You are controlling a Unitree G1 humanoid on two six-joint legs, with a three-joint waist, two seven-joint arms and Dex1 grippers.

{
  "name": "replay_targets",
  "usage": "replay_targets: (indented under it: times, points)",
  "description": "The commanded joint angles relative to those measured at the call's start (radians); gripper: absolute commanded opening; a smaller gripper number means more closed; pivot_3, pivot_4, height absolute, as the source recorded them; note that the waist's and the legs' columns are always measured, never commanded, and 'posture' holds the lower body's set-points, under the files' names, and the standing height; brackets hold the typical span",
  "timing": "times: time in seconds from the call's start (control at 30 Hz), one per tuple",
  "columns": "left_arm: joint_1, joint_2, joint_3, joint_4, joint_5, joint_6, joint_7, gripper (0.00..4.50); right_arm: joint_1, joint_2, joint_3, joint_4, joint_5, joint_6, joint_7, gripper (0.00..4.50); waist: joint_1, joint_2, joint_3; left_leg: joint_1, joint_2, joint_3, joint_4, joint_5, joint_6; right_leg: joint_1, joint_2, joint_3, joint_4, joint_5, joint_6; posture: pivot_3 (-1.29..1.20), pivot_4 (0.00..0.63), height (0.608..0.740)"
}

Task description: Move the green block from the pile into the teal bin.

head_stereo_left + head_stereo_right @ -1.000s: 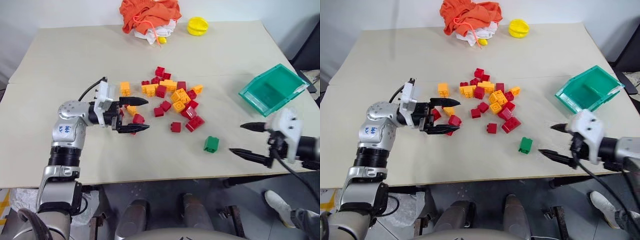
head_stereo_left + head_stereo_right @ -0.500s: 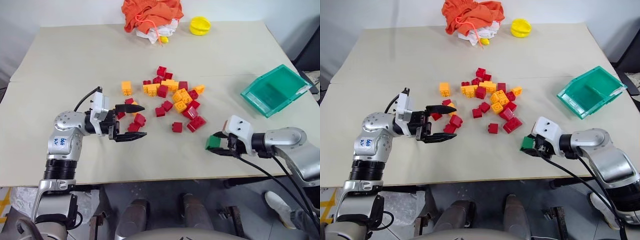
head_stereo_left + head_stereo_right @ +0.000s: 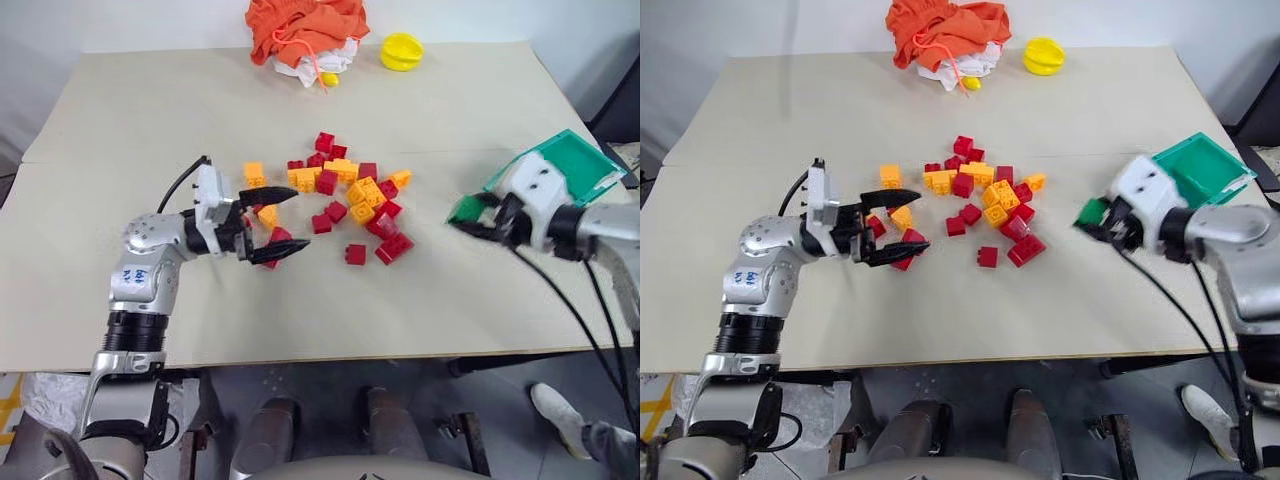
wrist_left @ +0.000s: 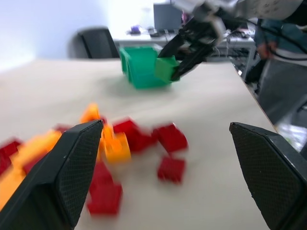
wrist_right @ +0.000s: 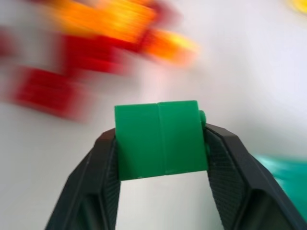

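Note:
My right gripper (image 3: 470,215) is shut on the green block (image 3: 1092,211) and holds it in the air, just left of the teal bin (image 3: 1202,165) at the table's right edge. The right wrist view shows the green block (image 5: 160,139) clamped between both black fingers (image 5: 103,167). My right hand covers the bin's near corner. The pile (image 3: 345,195) of red and yellow-orange bricks lies mid-table. At the pile's left edge my left gripper (image 3: 302,220) stands open, pointing right, with nothing held. The left wrist view looks over the pile to the held block (image 4: 166,68).
An orange cloth bundle (image 3: 300,30) and a round yellow object (image 3: 400,50) lie at the table's far edge. The bin (image 3: 585,155) sits tilted against the right edge of the table. Bare tabletop (image 3: 440,300) runs along the front edge.
My right gripper closed on the green block near the front edge, lifted it and carried it away and to the right, up to the bin. The left gripper drifted slightly toward the pile.

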Motion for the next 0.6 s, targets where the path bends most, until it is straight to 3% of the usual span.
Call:
replay_targets:
  times: [0.03,0.17,0.4,0.43,0.5,0.6]
  points:
    - [-0.025,-0.016,-0.020,0.013,0.020,-0.036,0.007,4.50,-0.130,-0.002,0.047,0.207,-0.136,-0.110,-0.063,2.08,-0.006,0.000,0.000,0.000,0.000,0.000,-0.001,0.000,0.000,0.000,0.001,0.000,0.000,0.000,0.000,0.00,0.150,0.740]
    - [-0.048,-0.020,-0.021,0.046,0.028,-0.058,0.015,4.50,-0.250,0.047,0.117,0.410,-0.243,-0.207,-0.104,2.08,-0.028,0.000,0.000,0.000,0.001,0.002,-0.004,0.000,-0.002,-0.004,0.003,0.000,0.001,-0.001,-0.002,0.00,0.150,0.740]
    - [-0.049,0.011,-0.002,0.067,0.035,-0.054,0.037,4.50,-0.308,0.091,0.138,0.497,-0.287,-0.278,-0.076,4.31,-0.035,0.001,0.000,-0.004,0.001,0.003,-0.004,0.000,-0.002,-0.008,0.002,0.000,0.003,0.000,-0.002,0.00,0.150,0.740]
    - [-0.048,0.017,0.001,0.066,0.034,-0.045,0.048,4.50,-0.308,0.090,0.135,0.494,-0.288,-0.282,-0.071,4.46,-0.034,0.001,0.000,-0.004,0.001,0.002,-0.004,0.000,-0.002,-0.008,0.002,0.000,0.003,0.000,-0.002,0.00,0.150,0.740]
    - [-0.048,0.025,0.003,0.067,0.033,-0.035,0.059,4.50,-0.310,0.091,0.132,0.490,-0.290,-0.286,-0.066,4.46,-0.032,0.001,0.000,-0.004,0.001,0.002,-0.004,0.000,-0.002,-0.008,0.002,0.000,0.003,0.000,-0.002,0.00,0.150,0.740]
    - [0.008,0.087,0.068,-0.005,-0.043,0.080,0.067,4.50,-0.246,0.091,0.044,0.314,-0.149,-0.211,0.041,4.46,-0.031,0.001,0.000,-0.004,0.002,0.002,-0.004,0.000,-0.002,-0.008,0.002,0.000,0.002,0.000,-0.002,0.00,0.150,0.740]
